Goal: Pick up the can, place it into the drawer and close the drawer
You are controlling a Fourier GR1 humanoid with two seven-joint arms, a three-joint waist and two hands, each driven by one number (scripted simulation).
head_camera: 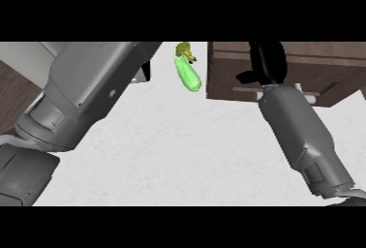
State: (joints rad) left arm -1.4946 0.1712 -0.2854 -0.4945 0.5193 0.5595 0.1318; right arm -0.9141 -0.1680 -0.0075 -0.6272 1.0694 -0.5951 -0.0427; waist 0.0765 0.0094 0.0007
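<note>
Right hand [266, 60] over the brown drawer [300, 58], fingers hard to read, left hand hidden, green cucumber [188, 76] on white counter [178, 145]

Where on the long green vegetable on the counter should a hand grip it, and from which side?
Across the middle of the green vegetable, probably from above. It lies flat, long and narrow, so thumb and fingers can close on its long sides. A small yellow object crowds its far end; the wooden drawer unit stands close to its right.
</note>
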